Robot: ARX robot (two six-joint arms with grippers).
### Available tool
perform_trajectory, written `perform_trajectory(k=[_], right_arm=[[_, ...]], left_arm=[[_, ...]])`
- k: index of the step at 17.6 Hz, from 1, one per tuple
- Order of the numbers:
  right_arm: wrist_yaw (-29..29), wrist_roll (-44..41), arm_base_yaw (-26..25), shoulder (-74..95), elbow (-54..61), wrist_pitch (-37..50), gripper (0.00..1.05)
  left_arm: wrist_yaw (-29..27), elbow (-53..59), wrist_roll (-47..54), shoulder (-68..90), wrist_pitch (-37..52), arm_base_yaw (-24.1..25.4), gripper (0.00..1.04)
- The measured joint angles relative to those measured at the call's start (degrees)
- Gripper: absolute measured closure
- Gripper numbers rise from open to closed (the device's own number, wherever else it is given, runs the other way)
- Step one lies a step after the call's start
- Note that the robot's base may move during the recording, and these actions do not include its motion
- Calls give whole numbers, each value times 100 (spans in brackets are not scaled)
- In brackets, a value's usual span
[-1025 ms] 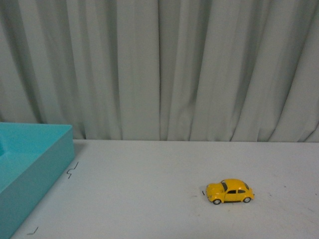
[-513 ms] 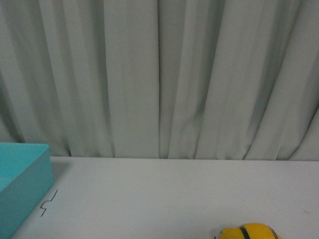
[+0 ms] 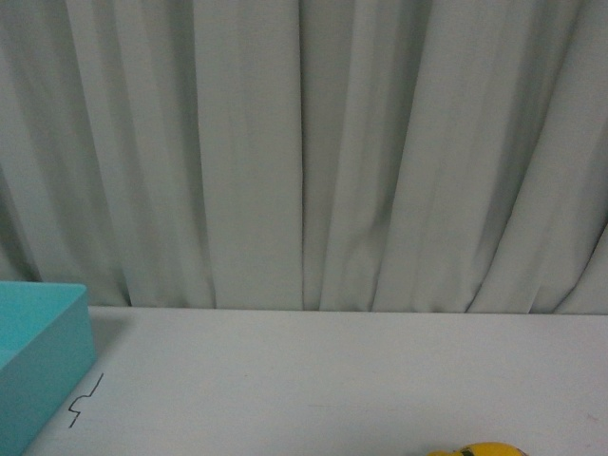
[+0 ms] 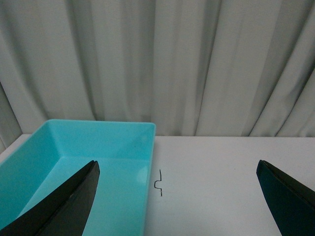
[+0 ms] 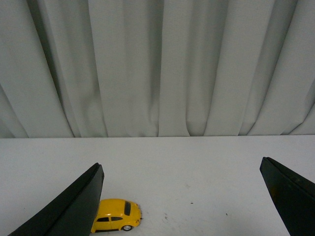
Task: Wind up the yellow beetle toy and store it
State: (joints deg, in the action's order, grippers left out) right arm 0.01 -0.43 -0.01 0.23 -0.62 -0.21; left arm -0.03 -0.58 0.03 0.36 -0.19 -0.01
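Observation:
The yellow beetle toy (image 5: 117, 215) stands on its wheels on the white table, glossy with dark windows and a black stripe. In the right wrist view its one end is hidden behind a dark finger (image 5: 74, 206) of my right gripper (image 5: 181, 162), which is open and holds nothing. The front view shows just the toy's roof (image 3: 480, 449) at the bottom edge. My left gripper (image 4: 177, 164) is open and empty, hovering in front of the teal box (image 4: 98, 147). Neither arm shows in the front view.
The teal box (image 3: 43, 342) sits at the table's left side, open-topped with nothing showing inside. A small black squiggle mark (image 4: 159, 183) lies on the table beside it. Grey curtains (image 3: 304, 152) close off the table's far edge.
The front view has swung upward: the toy has slid from mid-table to the bottom edge of the picture, and the box sits lower and further left. The toy itself seems unmoved.

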Motion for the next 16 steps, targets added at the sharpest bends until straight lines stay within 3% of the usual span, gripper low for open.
perform_trajectory(k=[4, 5, 7, 10, 11, 13, 16], right_arm=[[179, -2, -4, 24, -15, -133, 7], [114, -13, -201, 214, -31, -28, 7], [-634, -63, -1067, 1215, -236, 1303, 7], [-1884, -118, -1480, 4000, -949, 3628, 7], [-2256, -229, -1499, 4909, -1410, 3976, 7], [-3119, -608, -1416, 6083, -2400, 3657, 7], [-4671, -2151, -1198, 7184, -3969, 1716, 7]], left_arm=[[0, 0, 0, 0, 0, 0, 7], [0, 0, 0, 0, 0, 0, 7], [0, 0, 0, 0, -2, 0, 7], [-2, 0, 0, 0, -2, 0, 7], [-4, 0, 0, 0, 0, 0, 7], [-2, 0, -2, 0, 0, 0, 7], [0, 0, 0, 0, 0, 0, 7]])
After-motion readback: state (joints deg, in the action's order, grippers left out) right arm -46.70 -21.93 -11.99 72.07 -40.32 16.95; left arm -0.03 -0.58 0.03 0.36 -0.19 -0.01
